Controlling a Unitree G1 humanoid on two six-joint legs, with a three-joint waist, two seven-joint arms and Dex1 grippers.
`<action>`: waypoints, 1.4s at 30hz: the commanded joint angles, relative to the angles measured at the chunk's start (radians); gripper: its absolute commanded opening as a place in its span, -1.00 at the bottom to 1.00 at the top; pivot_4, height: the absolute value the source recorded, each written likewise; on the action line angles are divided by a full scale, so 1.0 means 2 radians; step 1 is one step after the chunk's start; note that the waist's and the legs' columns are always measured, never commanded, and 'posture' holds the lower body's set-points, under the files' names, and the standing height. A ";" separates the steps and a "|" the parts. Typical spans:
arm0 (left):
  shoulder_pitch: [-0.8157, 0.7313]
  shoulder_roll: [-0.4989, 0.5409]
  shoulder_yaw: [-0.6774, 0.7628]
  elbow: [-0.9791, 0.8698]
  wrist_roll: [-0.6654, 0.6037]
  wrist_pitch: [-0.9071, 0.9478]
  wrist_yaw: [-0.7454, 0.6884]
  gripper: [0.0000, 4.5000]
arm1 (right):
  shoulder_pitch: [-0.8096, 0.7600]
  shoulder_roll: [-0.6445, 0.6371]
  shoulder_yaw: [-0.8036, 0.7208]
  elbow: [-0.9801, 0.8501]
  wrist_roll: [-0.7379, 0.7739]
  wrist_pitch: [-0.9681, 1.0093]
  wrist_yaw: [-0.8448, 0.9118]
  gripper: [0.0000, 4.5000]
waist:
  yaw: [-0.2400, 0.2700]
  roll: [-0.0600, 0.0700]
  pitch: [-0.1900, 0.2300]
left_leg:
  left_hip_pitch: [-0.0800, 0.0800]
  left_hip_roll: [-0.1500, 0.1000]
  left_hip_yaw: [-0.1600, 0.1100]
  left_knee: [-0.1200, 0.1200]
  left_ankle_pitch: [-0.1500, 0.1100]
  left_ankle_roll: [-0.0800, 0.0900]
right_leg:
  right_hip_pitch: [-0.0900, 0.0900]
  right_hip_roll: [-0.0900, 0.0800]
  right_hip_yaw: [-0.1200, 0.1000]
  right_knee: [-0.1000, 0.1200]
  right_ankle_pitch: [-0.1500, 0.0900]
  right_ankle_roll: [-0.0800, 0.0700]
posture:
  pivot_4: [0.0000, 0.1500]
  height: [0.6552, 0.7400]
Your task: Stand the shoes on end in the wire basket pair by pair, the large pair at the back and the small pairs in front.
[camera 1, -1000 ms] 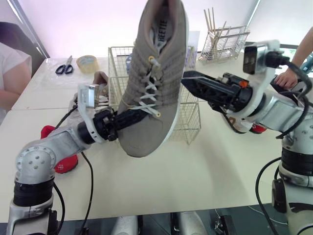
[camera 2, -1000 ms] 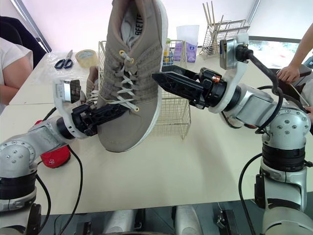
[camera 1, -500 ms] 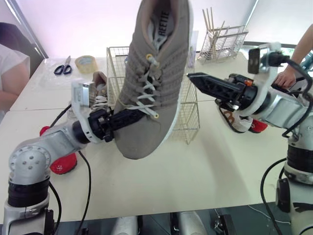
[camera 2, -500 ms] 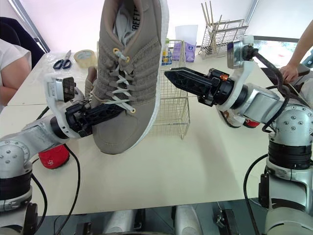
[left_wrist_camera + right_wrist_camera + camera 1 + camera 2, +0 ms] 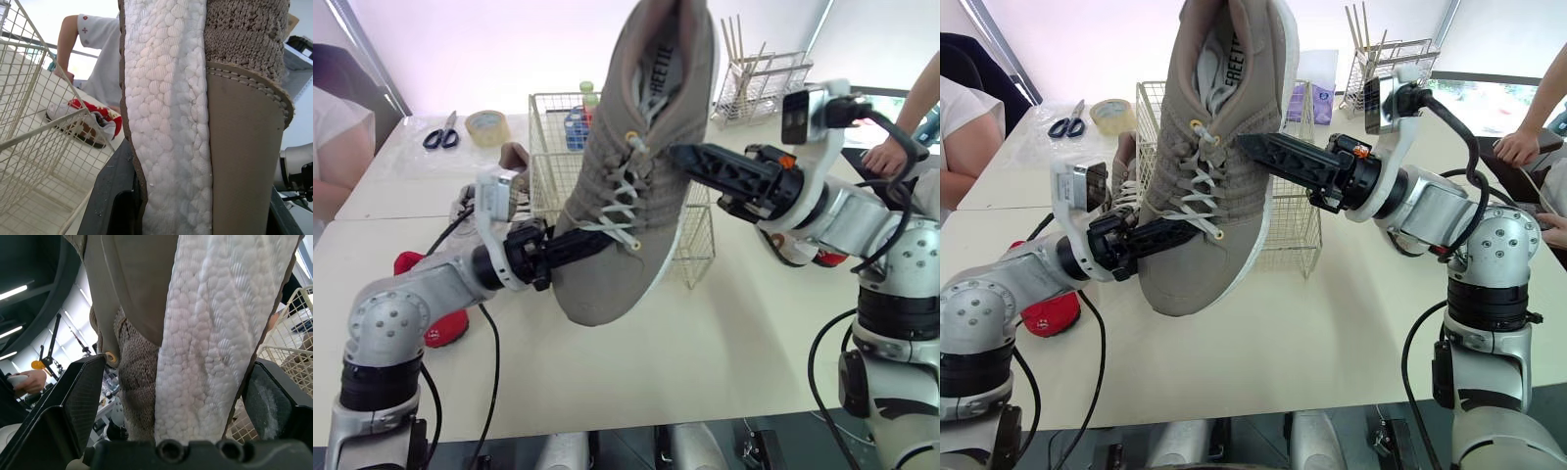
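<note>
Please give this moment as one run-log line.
left pincer: shut on grey shoe, toe down | right pincer: open, straddling shoe | wire basket: behind shoe

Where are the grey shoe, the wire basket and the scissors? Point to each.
grey shoe (image 5: 644, 171): left eye view, laced upper.
wire basket (image 5: 551, 147): left eye view, wall left of shoe.
scissors (image 5: 438, 138): left eye view, black handles.

Pale beige surface (image 5: 724, 333). Sitting on it: the wire basket (image 5: 545, 127) mid-back, a small brown shoe (image 5: 514, 157) just beside its left wall, scissors (image 5: 441, 134) and a tape roll (image 5: 487, 125) back left, a red shoe (image 5: 435, 328) near the left edge, a red-and-white shoe (image 5: 80, 120) on the right, and a wire rack (image 5: 759, 83) of sticks back right.
</note>
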 commanded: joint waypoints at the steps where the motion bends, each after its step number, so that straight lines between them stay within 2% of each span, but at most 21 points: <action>1: -0.004 0.003 0.010 -0.015 -0.003 -0.008 -0.008 -0.41 | -0.009 -0.001 -0.015 -0.010 0.008 -0.005 0.008 0.63 | 0.000 0.000 0.000 | 0.000 0.000 0.000 0.000 0.000 0.000 | 0.000 0.000 0.000 0.000 0.000 0.000 | 1.00 1.00; 5: -0.003 0.004 0.011 -0.015 0.000 -0.008 -0.008 -0.41 | -0.008 -0.003 -0.017 -0.014 0.011 -0.003 0.010 -0.16 | 0.000 0.000 0.000 | 0.000 0.000 0.000 0.000 0.000 0.000 | 0.000 0.000 0.000 0.000 0.000 0.000 | 1.00 1.00; 7: -0.001 0.008 0.012 -0.016 0.008 -0.008 -0.008 -0.41 | -0.011 -0.007 -0.018 -0.014 0.006 -0.002 0.014 -0.29 | 0.000 0.000 0.000 | 0.000 0.000 0.000 0.000 0.000 0.000 | 0.000 0.000 0.000 0.000 0.000 0.000 | 1.00 1.00; 9: -0.001 0.016 0.013 -0.016 0.022 -0.008 -0.007 -0.41 | -0.015 -0.013 -0.023 -0.013 -0.001 -0.003 0.025 -0.31 | 0.000 0.000 0.000 | 0.000 0.000 0.000 0.000 0.000 0.000 | 0.000 0.000 0.000 0.000 0.000 0.000 | 1.00 1.00; 11: -0.007 0.021 0.010 -0.008 0.067 -0.022 0.007 -0.41 | -0.031 -0.015 -0.032 0.003 0.007 -0.005 0.032 -0.31 | 0.000 0.000 0.000 | 0.000 0.000 0.000 0.000 0.000 0.000 | 0.000 0.000 0.000 0.000 0.000 0.000 | 1.00 1.00; 13: -0.007 0.037 0.006 -0.010 0.098 -0.027 0.000 -0.02 | -0.057 -0.022 -0.034 0.022 0.007 -0.001 0.040 -0.31 | -0.001 0.000 0.000 | 0.000 0.000 0.000 0.000 0.000 0.000 | 0.000 0.000 0.000 0.000 0.000 0.000 | 1.00 1.00; 14: -0.006 0.042 0.010 -0.015 0.095 -0.025 -0.001 0.12 | -0.076 -0.026 -0.034 0.036 0.000 0.000 0.044 -0.31 | -0.001 0.000 0.000 | 0.000 0.000 0.000 0.000 0.000 0.000 | 0.000 0.000 0.000 0.000 0.000 0.000 | 1.00 1.00; 15: -0.003 0.049 0.018 -0.021 0.087 -0.022 -0.001 0.40 | -0.099 -0.032 -0.032 0.052 -0.016 0.000 0.056 -0.31 | -0.002 0.000 0.000 | 0.000 0.000 0.000 0.000 0.000 0.000 | 0.000 0.000 0.000 0.000 0.000 0.000 | 1.00 1.00; 18: 0.011 0.085 0.052 -0.039 0.070 -0.012 0.003 0.99 | -0.168 -0.057 -0.020 0.110 -0.105 -0.024 0.130 -0.31 | -0.008 0.000 0.000 | -0.001 0.000 0.000 -0.001 0.000 0.000 | -0.001 0.000 0.000 0.000 0.000 0.000 | 1.00 1.00; 20: 0.026 0.118 0.089 -0.049 0.049 -0.002 0.000 0.99 | -0.213 -0.071 -0.002 0.165 -0.191 -0.077 0.202 -0.31 | -0.011 0.000 0.001 | -0.001 0.000 0.001 -0.001 0.000 0.000 | -0.002 0.000 0.000 0.000 0.000 0.000 | 1.00 1.00; 25: 0.063 0.178 0.178 -0.071 -0.032 0.016 0.026 0.99 | -0.349 -0.064 0.047 0.387 -0.374 -0.240 0.378 -0.31 | -0.011 0.000 0.001 | -0.002 0.000 0.001 -0.002 0.000 0.000 | -0.003 0.000 0.000 -0.001 0.000 0.000 | 1.00 1.00; 28: 0.098 0.187 0.219 -0.082 -0.087 0.013 0.057 0.99 | -0.425 -0.040 0.060 0.525 -0.453 -0.333 0.451 -0.31 | -0.015 0.000 0.001 | -0.002 0.000 0.002 -0.002 0.000 0.000 | -0.003 0.000 0.000 -0.003 0.000 0.000 | 1.00 1.00; 31: 0.134 0.183 0.241 -0.094 -0.111 0.006 0.075 0.99 | -0.474 -0.014 0.051 0.624 -0.506 -0.416 0.490 -0.31 | -0.015 0.001 0.001 | -0.002 0.000 0.003 -0.003 0.000 0.000 | -0.003 -0.001 0.001 -0.003 0.000 0.000 | 1.00 1.00; 35: 0.168 0.173 0.256 -0.109 -0.131 -0.009 0.093 0.99 | -0.492 0.018 0.046 0.696 -0.567 -0.508 0.508 -0.31 | -0.014 0.001 0.001 | -0.002 0.001 0.002 -0.004 0.000 0.000 | -0.004 -0.002 0.001 -0.003 0.000 0.000 | 1.00 1.00; 42: 0.207 0.171 0.275 -0.128 -0.159 -0.033 0.116 0.99 | -0.477 0.046 0.047 0.724 -0.645 -0.560 0.551 -0.31 | -0.012 0.001 0.001 | -0.006 0.000 0.002 -0.004 0.001 -0.003 | -0.007 -0.003 0.001 -0.003 0.001 -0.002 | 1.00 1.00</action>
